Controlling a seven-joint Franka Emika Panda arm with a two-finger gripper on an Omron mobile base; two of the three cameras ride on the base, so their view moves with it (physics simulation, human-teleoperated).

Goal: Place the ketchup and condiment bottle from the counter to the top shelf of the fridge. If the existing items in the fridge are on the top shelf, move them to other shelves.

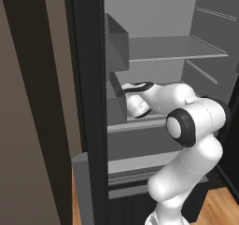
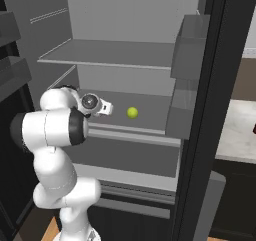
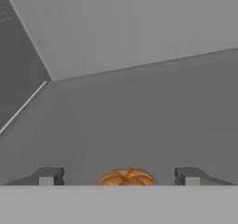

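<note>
The tool is reaching inside the fridge with fingers spread around a brown pastry on the middle shelf; it should be backing away. The ketchup is not visible.

lime: yellow-green | pastry: orange-brown, braided | shelf: grey

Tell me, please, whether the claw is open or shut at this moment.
Open. In the hand view the claw has its two fingertips set wide apart, with a brown braided pastry lying between them and touching neither.
</note>
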